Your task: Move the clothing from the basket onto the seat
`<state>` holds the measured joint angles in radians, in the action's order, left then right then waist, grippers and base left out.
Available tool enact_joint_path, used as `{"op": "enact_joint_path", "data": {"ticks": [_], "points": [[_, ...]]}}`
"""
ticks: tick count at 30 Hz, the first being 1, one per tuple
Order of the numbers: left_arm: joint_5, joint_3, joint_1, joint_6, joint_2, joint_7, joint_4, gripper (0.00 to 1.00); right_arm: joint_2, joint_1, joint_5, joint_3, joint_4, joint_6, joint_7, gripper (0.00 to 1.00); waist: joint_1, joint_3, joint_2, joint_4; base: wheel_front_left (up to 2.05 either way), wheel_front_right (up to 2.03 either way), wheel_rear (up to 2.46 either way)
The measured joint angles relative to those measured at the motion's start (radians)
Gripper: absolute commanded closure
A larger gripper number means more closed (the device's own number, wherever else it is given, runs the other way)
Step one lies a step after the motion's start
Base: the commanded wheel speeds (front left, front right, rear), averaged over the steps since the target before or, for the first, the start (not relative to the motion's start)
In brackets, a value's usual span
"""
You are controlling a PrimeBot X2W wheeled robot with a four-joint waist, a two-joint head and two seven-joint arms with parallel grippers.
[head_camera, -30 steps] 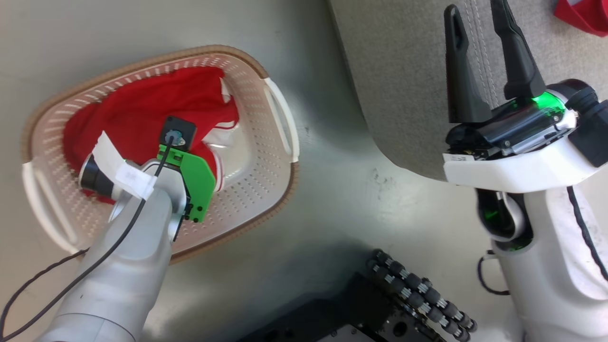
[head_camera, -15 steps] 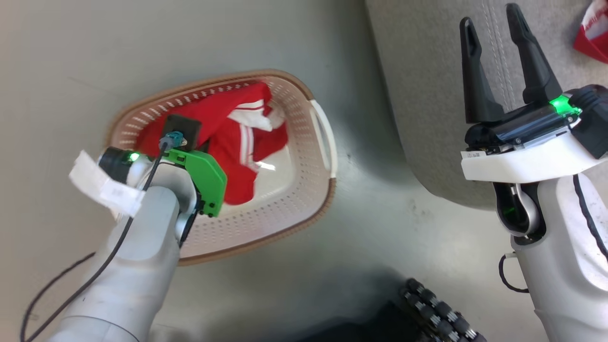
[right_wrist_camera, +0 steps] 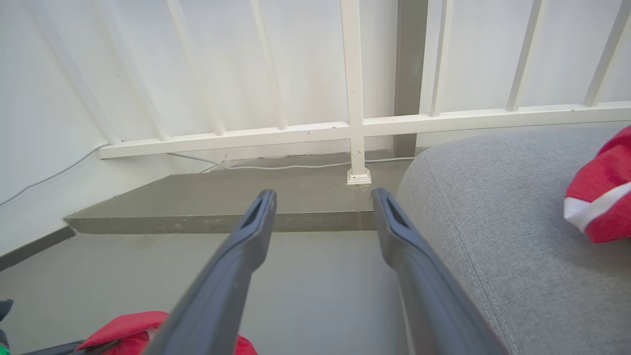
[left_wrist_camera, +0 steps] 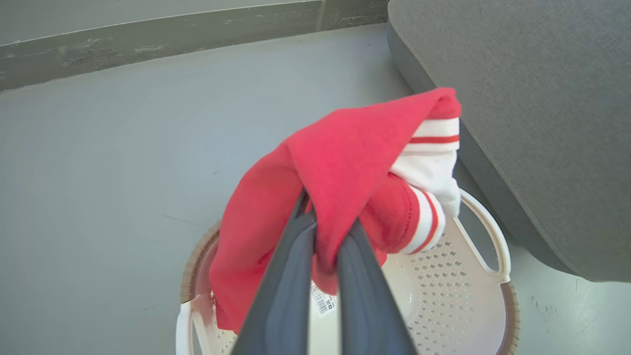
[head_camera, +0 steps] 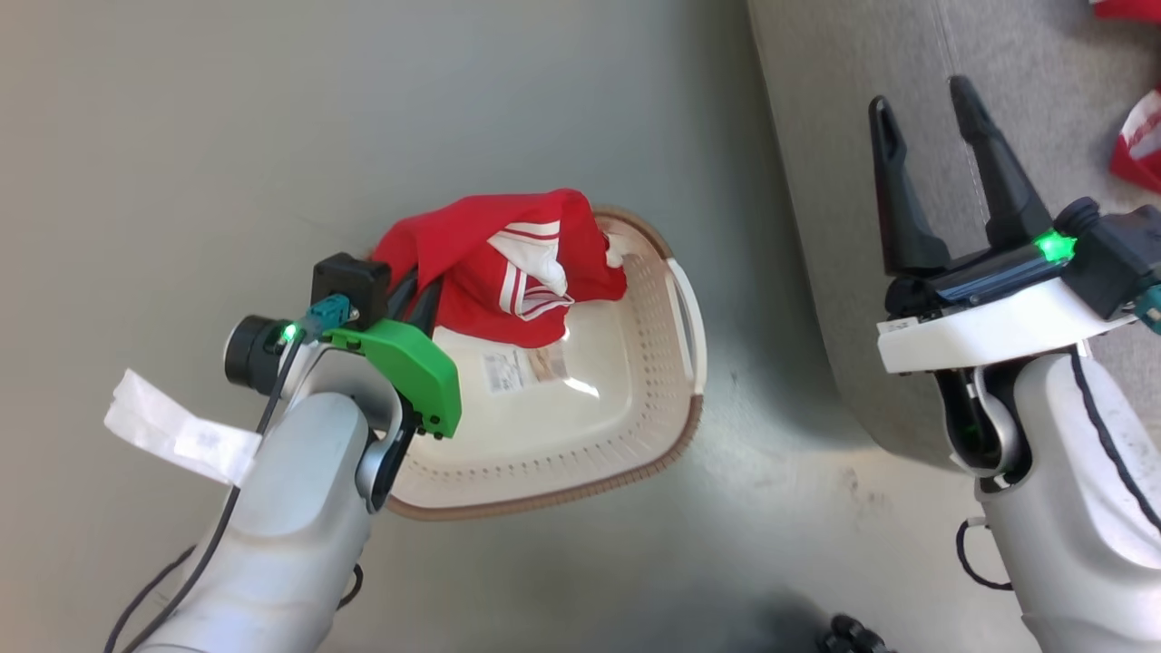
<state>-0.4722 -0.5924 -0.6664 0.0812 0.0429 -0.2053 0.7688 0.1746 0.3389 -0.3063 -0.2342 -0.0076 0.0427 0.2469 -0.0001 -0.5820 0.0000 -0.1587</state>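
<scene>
While left claw (left_wrist_camera: 324,231) pinches clothing (left_wrist_camera: 345,158), sticker (head_camera: 505,372) on basket (head_camera: 648,390) floor, print illegible

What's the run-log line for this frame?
left pincer: shut on red garment, held over basket | right pincer: open, empty | seat: second red garment on it

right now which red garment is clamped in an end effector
The red garment hanging over the basket, pinched in the shut left end effector. The other red clothing lies loose on the grey seat.
</scene>
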Motion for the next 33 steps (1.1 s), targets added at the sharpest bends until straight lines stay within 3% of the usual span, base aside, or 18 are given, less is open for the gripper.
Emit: {"op": "enact_joint_path", "data": {"ticks": [15,33], "points": [[-0.034,0.010,0.059,-0.055,-0.003,-0.026,-0.082,1.00,-0.045,-0.070,-0.025,-0.015,0.099,-0.002,-0.001,0.00,0.0000,0.215,0.0000,0.068,0.00,0.00,0.00],[-0.035,0.006,0.124,-0.079,-0.003,-0.042,-0.282,1.00,-0.046,-0.229,-0.046,-0.060,0.158,-0.010,-0.052,0.00,0.0000,0.438,0.0000,0.115,0.00,0.00,0.00]]}}
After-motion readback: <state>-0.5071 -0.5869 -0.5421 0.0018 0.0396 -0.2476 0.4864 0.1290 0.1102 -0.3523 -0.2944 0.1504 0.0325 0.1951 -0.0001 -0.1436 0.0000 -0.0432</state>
